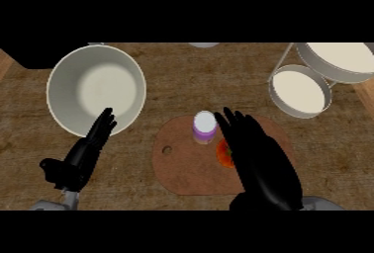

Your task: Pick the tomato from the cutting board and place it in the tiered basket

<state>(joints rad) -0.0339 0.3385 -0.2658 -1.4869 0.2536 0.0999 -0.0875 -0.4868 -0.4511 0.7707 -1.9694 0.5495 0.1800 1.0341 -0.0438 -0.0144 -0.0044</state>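
Observation:
A red tomato (224, 153) lies on the brown cutting board (182, 168), mostly hidden under my right hand (259, 158). That hand hovers over the board with its fingers straight, pointing up the view, and holds nothing. The tiered basket (301, 91) stands at the upper right, its lower round tray white inside and an upper tray (342, 59) beyond it. My left hand (87, 148) is open at the lower left, fingers up, overlapping the rim of a large bowl.
A large white bowl (95, 86) sits at the upper left of the wooden counter. A small purple-and-white cup (205, 127) stands on the cutting board just left of my right hand's fingertips.

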